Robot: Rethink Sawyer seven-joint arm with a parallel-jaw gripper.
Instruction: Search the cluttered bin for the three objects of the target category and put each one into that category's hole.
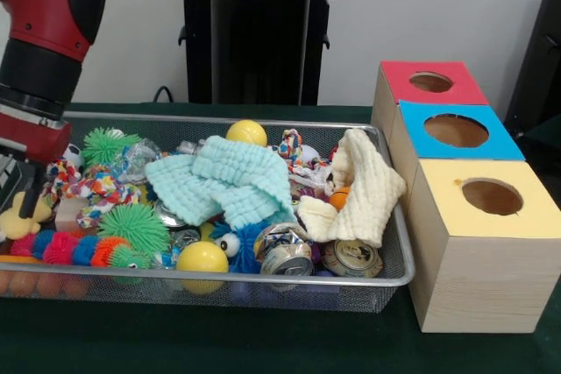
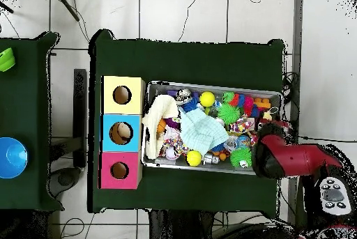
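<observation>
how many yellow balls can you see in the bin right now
2. One yellow ball sits at the bin's far edge behind the mint cloth; the other yellow ball lies at the near edge beside the crushed cans. More may be buried under the clutter.

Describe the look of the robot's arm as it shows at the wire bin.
The arm is bulky and rounded, with glossy red shells and black bands at the joints, and a ribbed silver ring below one black section. From overhead its red body ends in a grey panel with dark buttons. The pincer is not clearly visible.
</observation>
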